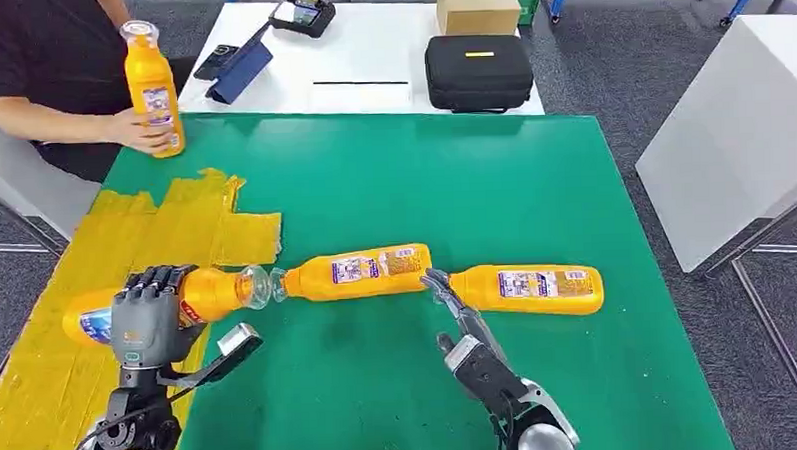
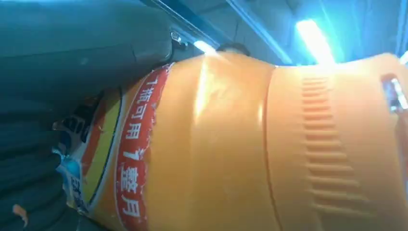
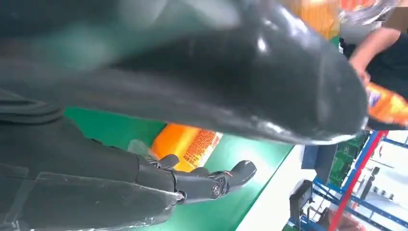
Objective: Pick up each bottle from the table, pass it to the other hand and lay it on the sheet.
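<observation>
Left hand (image 1: 150, 316) grips bottle (image 1: 202, 295) at yellow sheet (image 1: 50, 382) edge. Right hand (image 1: 470, 335) spread, holding nothing, beside two lying bottles (image 1: 446, 279) mid-mat.

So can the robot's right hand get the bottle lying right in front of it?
Probably yes. The right hand is open, its fingertips almost at the neck of the far-right bottle, and nothing lies between them on the green mat.
</observation>
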Robot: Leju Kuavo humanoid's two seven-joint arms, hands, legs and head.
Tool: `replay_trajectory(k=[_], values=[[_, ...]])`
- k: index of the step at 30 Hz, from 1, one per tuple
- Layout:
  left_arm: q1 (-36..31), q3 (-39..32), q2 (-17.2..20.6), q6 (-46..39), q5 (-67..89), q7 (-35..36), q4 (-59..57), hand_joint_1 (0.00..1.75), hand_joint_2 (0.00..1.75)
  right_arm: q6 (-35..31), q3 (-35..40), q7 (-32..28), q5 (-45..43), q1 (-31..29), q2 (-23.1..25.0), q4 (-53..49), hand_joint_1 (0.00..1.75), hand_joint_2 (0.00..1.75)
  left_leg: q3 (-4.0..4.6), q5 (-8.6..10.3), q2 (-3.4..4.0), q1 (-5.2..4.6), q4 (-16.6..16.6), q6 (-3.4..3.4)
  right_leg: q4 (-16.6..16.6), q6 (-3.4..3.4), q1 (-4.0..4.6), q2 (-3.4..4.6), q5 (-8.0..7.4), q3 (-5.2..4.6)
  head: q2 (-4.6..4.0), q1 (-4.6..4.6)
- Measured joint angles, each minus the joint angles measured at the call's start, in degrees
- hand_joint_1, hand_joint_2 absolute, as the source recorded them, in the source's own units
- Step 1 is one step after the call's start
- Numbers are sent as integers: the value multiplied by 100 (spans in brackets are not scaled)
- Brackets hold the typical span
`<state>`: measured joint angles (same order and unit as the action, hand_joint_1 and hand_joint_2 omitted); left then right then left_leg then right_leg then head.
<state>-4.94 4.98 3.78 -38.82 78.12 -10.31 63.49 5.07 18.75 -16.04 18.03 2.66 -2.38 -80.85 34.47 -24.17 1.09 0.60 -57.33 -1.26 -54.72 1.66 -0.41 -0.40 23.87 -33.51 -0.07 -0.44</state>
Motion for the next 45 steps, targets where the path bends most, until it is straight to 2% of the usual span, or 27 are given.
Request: replay_trajectory(k=[1,2,10,11,19,32,33,39,45], values=[[-103,6,9,24,-22,96,-157,175,175,22,11,11,4,3,-2,-22,0,0,0,0,-1,0,0,0,0,0,0,0,0,0,0,0],[-224,6,11,24,-99,166,-326,0,175,44,22,28,20,9,-2,-48,0,0,0,0,-1,0,0,0,0,0,0,1,0,0,0,-2],[-1065,-4,107,-24,-323,467,-1797,0,175,158,74,136,199,33,81,-101,0,0,-1,5,0,1,0,5,-3,0,1,2,-1,1,0,-2],[-1105,-4,111,-24,-323,467,-1885,0,0,158,79,140,205,34,87,-101,0,0,0,5,0,1,0,5,-3,0,0,2,-1,1,0,-2],[-1326,-72,140,48,-577,535,-2360,0,0,160,111,146,223,34,90,-101,0,0,6,4,0,0,0,5,-2,0,-1,2,-1,-3,0,0],[-1336,-273,114,293,-1154,-27,-2445,0,0,182,122,267,450,27,184,-101,0,0,5,4,0,0,0,5,-3,0,0,2,-1,-3,0,-2],[-1333,-271,111,325,-1203,-98,-2443,0,0,179,122,275,517,24,186,-101,0,175,5,4,0,0,0,5,-3,0,0,2,-1,-3,0,-2],[-1177,-243,-62,814,-2091,-762,-2101,0,0,-48,127,581,1548,-249,260,-101,0,175,5,5,0,-2,0,5,-3,0,-2,2,-1,-3,0,-2],[-437,-265,-615,1777,-5244,-1813,-509,0,0,-195,127,835,1838,-488,321,-85,0,175,9,4,0,-6,-1,4,-3,1,-4,2,-1,-3,0,-2]])
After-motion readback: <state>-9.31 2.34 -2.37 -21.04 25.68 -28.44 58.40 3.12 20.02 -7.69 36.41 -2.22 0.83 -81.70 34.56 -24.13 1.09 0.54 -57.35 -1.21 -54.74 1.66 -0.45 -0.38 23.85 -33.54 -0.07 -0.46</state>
